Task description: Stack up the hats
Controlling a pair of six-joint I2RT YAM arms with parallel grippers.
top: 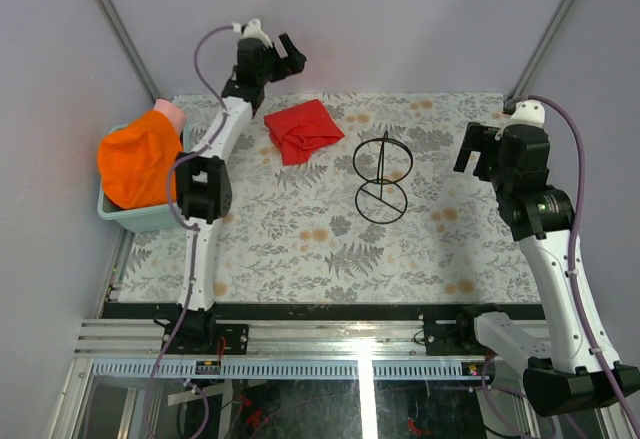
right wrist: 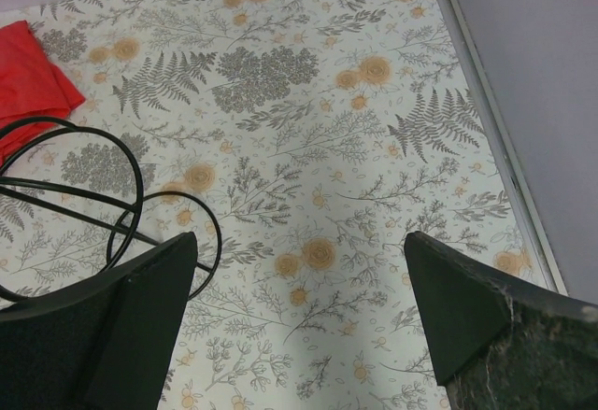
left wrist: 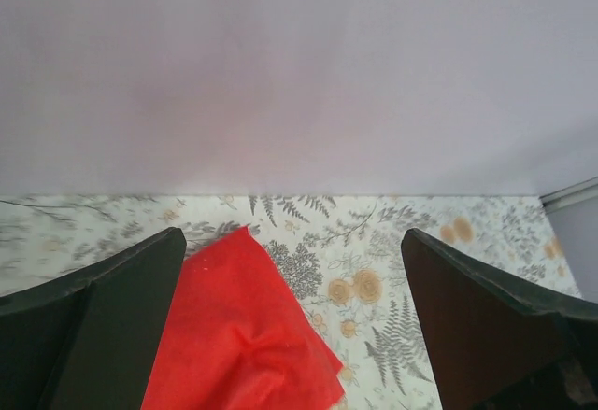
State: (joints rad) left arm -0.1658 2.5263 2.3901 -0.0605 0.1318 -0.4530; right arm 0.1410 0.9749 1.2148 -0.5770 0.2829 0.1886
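- Patterned table: spread below both tools. No blue hat or red hat seen on it or in any view.
- Teal bin: at the table's left edge, to the left of the left gripper and back toward that arm's base, just beside the left arm's elbow. Long side running roughly near-to-far.
- Orange hat: heaped in the bin, rounded, with no clear long axis. Off to the left and behind the left gripper; well apart from the right gripper, on the opposite side of the table.
- Red cloth: below the left gripper and slightly toward its left finger. Squarish and folded flat; judged not a hat, though hard to be sure.
- Black wire stand: to the left of the right gripper, between it and the bin.
- Left gripper: high at the far edge, facing the back wall, jaws spread wide, nothing between them.
- Right gripper: high over the table's right part, jaws likewise wide apart and holding nothing.
- Pink hat: only a small patch showing at the bin's far end, beyond the orange hat; the nearest hat to the left gripper.
- Judgement: left arm far nearer the bin; likely a swing leftward, back and down for a first grasp.
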